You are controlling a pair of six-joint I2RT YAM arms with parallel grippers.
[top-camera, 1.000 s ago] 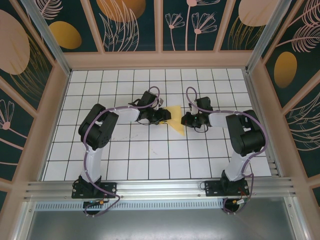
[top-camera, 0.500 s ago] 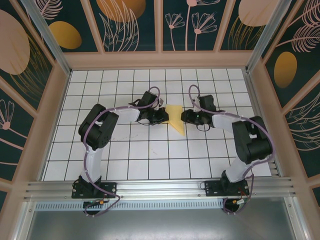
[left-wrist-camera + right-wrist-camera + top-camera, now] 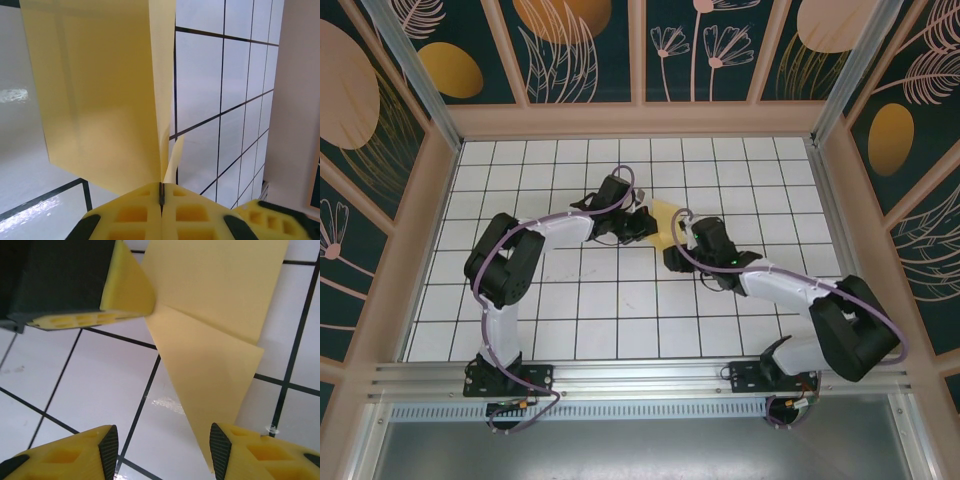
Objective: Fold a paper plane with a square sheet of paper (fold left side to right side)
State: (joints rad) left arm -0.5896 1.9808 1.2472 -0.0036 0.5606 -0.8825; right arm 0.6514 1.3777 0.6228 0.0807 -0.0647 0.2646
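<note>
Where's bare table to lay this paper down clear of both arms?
Free: the near-centre tiles between the arm bases, and the far rows by the back wall. Crowded: mid-table, where left pincer and right pincer meet at the paper.

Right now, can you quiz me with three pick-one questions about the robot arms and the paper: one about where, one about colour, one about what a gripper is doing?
1. Where is the sheet of paper?
A) between the two grippers
B) down by the arm bases
C) stuck on the back wall

2. What colour is it?
A) blue
B) yellow
C) green

3. What is the left gripper doing?
A) open wide above the paper
B) shut on the paper
C) resting on a bare tile

Answers:
1 A: the top view shows it between the left gripper and the right gripper.
2 B: it is yellow against the white grid table.
3 B: its wrist view shows the fingers closed with the paper pinched between them.
</note>
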